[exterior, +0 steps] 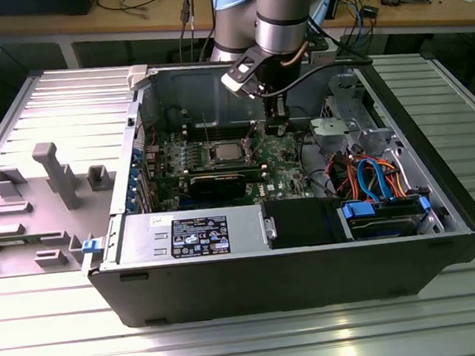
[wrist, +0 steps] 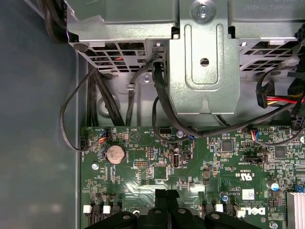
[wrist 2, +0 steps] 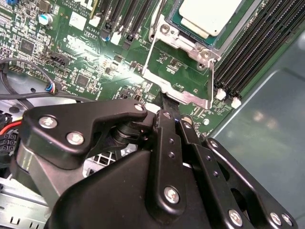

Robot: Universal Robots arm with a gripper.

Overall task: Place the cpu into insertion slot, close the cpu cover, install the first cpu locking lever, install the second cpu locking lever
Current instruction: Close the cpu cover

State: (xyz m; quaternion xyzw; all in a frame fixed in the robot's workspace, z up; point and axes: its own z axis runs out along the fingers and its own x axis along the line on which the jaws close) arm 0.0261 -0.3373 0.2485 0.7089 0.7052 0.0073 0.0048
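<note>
One light, stiff, fragile cpu [wrist 2: 206,13] seated in the insertion slot [wrist 2: 183,42] at the middle of the motherboard [wrist: 205,162], best handled by its rim. Thin, springy cpu cover [wrist 2: 159,82] swung open off its hinge, the gripper [wrist 2: 166,107] with fingers drawn together at its free edge, unclear whether nipping it. Cramped inside the open case [exterior: 312,271] on a ribbed metal table [exterior: 235,345], cables [wrist: 157,95] and drive cage [wrist: 205,71] crowding the board's edge.
</note>
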